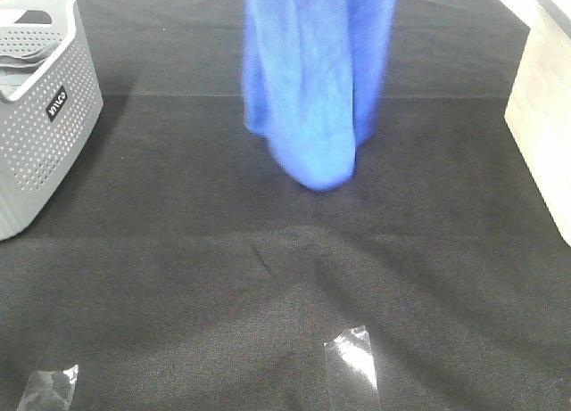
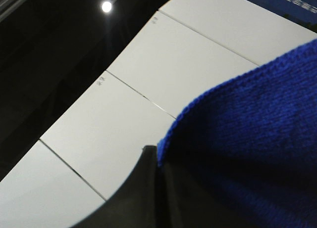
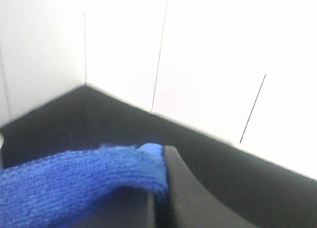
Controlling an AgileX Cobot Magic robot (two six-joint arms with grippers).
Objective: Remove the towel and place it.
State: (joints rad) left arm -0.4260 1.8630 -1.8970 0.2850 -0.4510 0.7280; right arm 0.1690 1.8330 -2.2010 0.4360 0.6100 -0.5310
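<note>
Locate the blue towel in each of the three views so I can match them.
Exterior high: the towel hangs from the top edge, centre, over the black table.
Left wrist: the towel meets the left gripper at its hem, white panels behind.
Right wrist: the towel enters the right gripper, white panels behind.
Shared landmark: only the towel itself; white panels link both wrist views.

The high view is evenly lit. The hanging towel [image 1: 312, 81] looks smeary at its edges. The clear tape [image 1: 352, 357] on the black cloth [image 1: 178, 277] shines white with glare. In the left wrist view a small round lamp [image 2: 106, 7] glows in a dark part. The right wrist view is fuzzy, and its white panels [image 3: 223, 50] are washed out by strong light.
</note>
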